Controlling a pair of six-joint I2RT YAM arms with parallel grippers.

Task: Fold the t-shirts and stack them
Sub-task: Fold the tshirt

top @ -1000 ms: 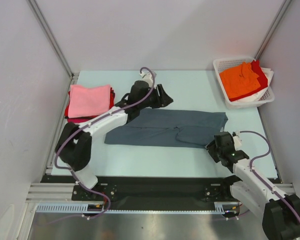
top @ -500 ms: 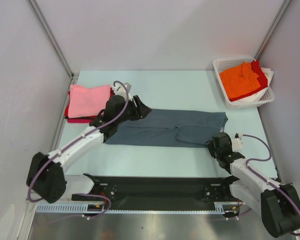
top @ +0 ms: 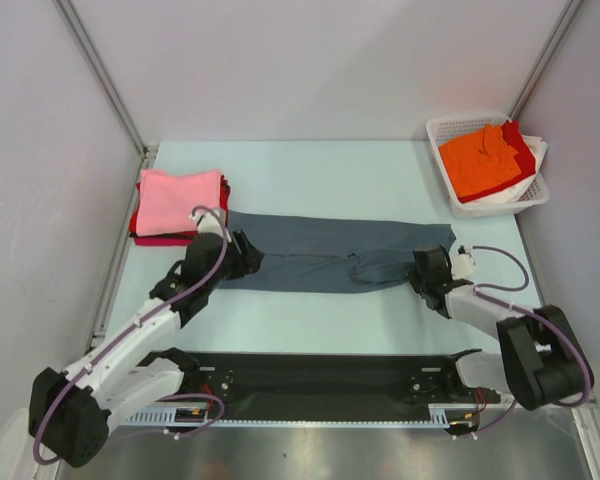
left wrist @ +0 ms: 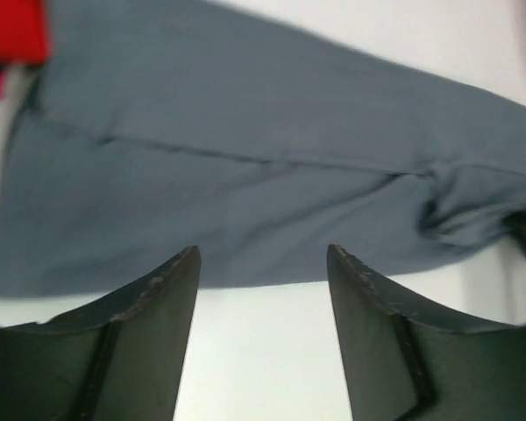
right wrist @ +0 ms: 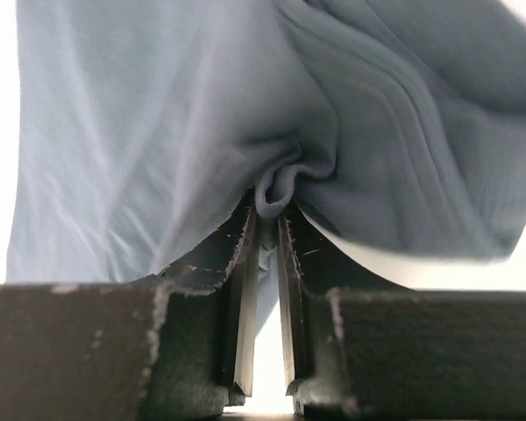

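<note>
Right wrist: t-shirt (right wrist: pixel 140 132) fold inside right end effector (right wrist: pixel 267 215)

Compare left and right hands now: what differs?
Left hand is open with nothing between its fingers; right hand is shut on a pinch of the grey shirt. Left hand sits at the shirt's left end, right hand at its right end. Only the right hand is at its near edge.

A pale mint desk (top: pixel 370 170) is enclosed by a plain grey back wall (top: pixel 320 60), left wall (top: pixel 30 200) and right wall (top: pixel 592 180). An aluminium post (top: pixel 101 72) is seen at the far left corner, and another post (top: pixel 546 60) at the far right corner. A black rail (top: pixel 310 375) is fixed along the near edge, with a brushed steel sheet (top: pixel 280 455) below it. The light is even.
</note>
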